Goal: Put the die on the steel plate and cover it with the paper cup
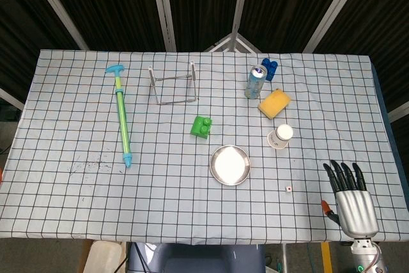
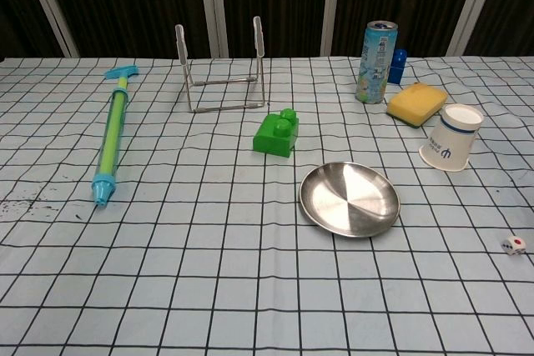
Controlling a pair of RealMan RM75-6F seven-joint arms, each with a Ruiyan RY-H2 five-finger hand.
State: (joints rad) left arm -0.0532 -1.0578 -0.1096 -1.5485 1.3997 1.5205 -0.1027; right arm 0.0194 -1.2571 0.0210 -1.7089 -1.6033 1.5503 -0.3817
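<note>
One hand is all we can find: the right hand (image 1: pixel 350 195) shows only in the head view, low at the table's four o'clock corner, its dark fingers (image 1: pixel 345 176) pointing up the table, slightly apart and holding nothing. The left hand appears in neither view.

The die (image 2: pixel 513 244), small and white with a red spot, lies on the checked tablecloth (image 2: pixel 167 231) at about four o'clock from the steel plate (image 2: pixel 350 198), well apart from it and near the right hand without touching it. The plate sits bare near the table's middle, with nothing on it. The paper cup (image 2: pixel 450 137) stands upside down at roughly two o'clock from the plate, apart from it, white with a blue band and mark.

Just beyond the cup, at its eleven o'clock, lies a yellow sponge (image 2: pixel 416 102). Farther back stands a drink can (image 2: pixel 376 62), upright, with a blue object (image 2: pixel 398 66) partly hidden behind it. A green toy block (image 2: pixel 277 133) rests at eleven o'clock from the plate. Behind the block stands a wire rack (image 2: pixel 221 64). Toward nine o'clock, a long green and blue water pump toy (image 2: pixel 112 133) lies lengthwise on the cloth.
</note>
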